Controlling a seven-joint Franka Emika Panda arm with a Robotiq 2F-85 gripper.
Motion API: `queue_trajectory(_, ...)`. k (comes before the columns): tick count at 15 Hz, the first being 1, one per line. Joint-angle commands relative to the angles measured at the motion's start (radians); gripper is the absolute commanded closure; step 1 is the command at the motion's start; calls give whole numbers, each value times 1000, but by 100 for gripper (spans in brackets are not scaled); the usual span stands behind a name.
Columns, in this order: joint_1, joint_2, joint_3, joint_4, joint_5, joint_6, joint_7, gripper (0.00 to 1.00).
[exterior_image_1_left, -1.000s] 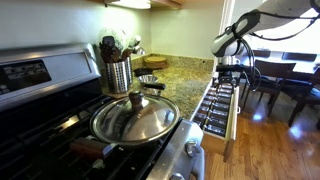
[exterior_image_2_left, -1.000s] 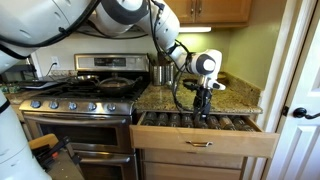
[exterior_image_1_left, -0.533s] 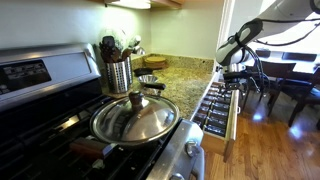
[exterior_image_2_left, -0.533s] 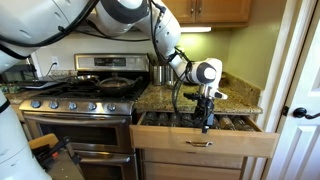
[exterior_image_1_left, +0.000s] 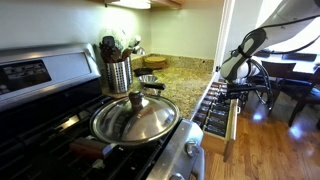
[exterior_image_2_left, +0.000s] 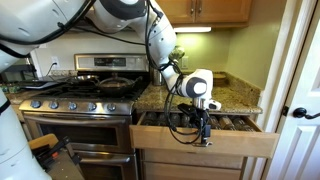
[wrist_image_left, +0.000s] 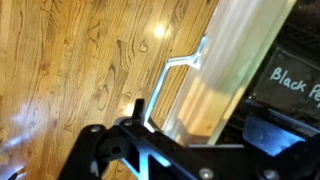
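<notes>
Gripper (exterior_image_1_left: 238, 92) spread wide at the front of the pulled-out drawer (exterior_image_1_left: 231, 122), nothing gripped.
In an exterior view, the gripper is seen right of centre, just above the drawer's front edge; spice jars (exterior_image_1_left: 212, 105) fill the drawer, and a pot lid (exterior_image_1_left: 135, 118) sits in the lower middle. In an exterior view, the gripper (exterior_image_2_left: 205, 134) is seen at centre, pointed down over the drawer (exterior_image_2_left: 245, 143) front, with the stove (exterior_image_2_left: 80, 95) at left. In the wrist view, the fingers are set wide apart along the bottom edge, the metal handle (wrist_image_left: 175, 75) is seen at centre just ahead of them, untouched, and the wood floor (wrist_image_left: 70, 60) fills the left.
</notes>
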Motion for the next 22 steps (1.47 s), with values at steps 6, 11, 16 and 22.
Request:
queue_trajectory(6,-3,-221,5,-326,4,200,-65,0)
queue_trajectory(11,-17,-320,6,-419,8,197,-85,0)
queue_trajectory(16,-51,-367,39,-450,55,204,-105,0)
queue_trajectory(22,-60,-335,52,-398,83,186,-110,0)
